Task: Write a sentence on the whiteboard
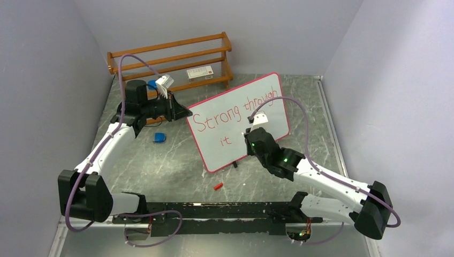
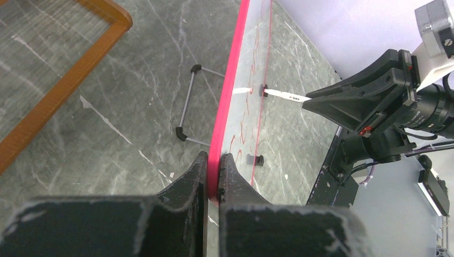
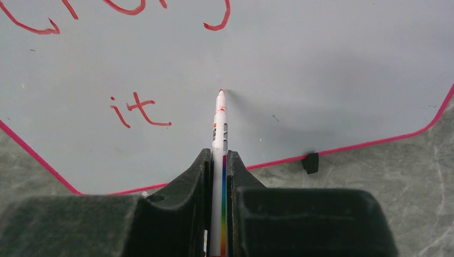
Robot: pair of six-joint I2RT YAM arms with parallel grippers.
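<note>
1. The whiteboard (image 1: 211,152) stands propped on the surface, just in front of a wooden rack (image 1: 171,56).
2. The left gripper (image 2: 213,163) is clenched on its pink rim.
3. The right gripper (image 3: 218,160) grasps a marker (image 3: 220,115), whose tip hovers just off the board right of "it".
4. The sentence (image 1: 214,120), in red, reads "Strong through" above "it".

The light is bright and soft everywhere. In the right wrist view the marker (image 3: 219,134) throws a fuzzy grey shadow toward the right side of the frame, on the whiteboard (image 3: 332,59). The bottom of both wrist views looks a little blurry.
</note>
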